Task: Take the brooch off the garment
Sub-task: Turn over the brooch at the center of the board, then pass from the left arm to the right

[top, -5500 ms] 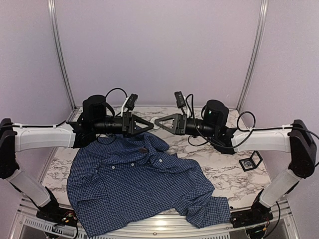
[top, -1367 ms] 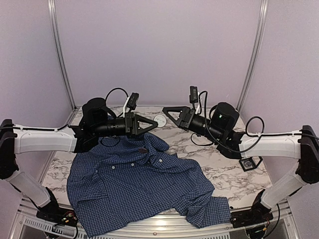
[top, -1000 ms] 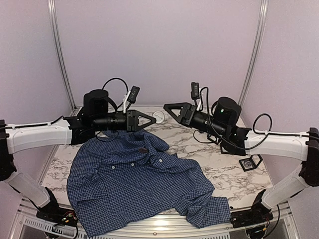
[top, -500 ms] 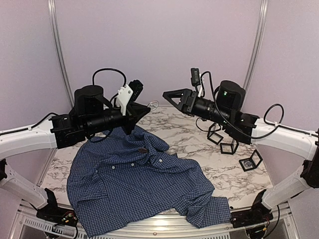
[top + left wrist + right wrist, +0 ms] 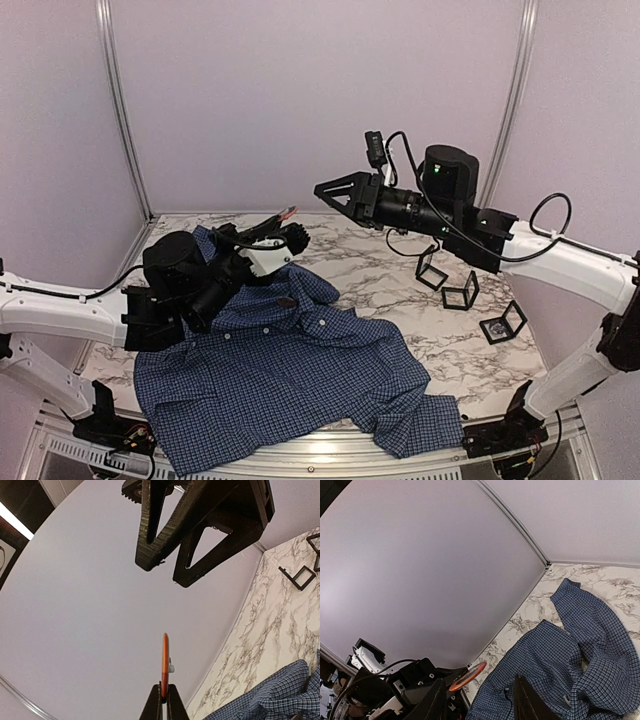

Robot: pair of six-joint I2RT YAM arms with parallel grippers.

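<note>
Top view: my left gripper [image 5: 278,218] sits above the far-left part of the desk [image 5: 380,280], jaws pinched tight on the brooch [image 5: 289,211]. The brooch is clear of the garment [image 5: 290,370], in the air over its collar end. The garment lies spread over the left and middle of the desk, reaching the near edge. My right gripper [image 5: 330,190] hangs higher, toward the far edge, fingers partly spread and holding nothing, tips aimed at the brooch but apart from it. Count: one brooch, one garment, three black frames [image 5: 462,292] toward the right edge, the nearest holding a small bluish piece. Left wrist view: brooch [image 5: 165,665] edge-on, an orange sliver standing up from my closed fingertips [image 5: 156,707]; right gripper [image 5: 167,570] above it, with a gap between. Right wrist view: my own fingers [image 5: 437,702] frame empty space; brooch [image 5: 467,676] shows low between them, gripped from the left; garment [image 5: 570,665] beyond. Step, as I judge it: the brooch is off the cloth, and what remains is a handover or a set-down. The next move calls for squaring my right jaws on the disc's rim before the left lets go. A pin this thin could slip.
</note>
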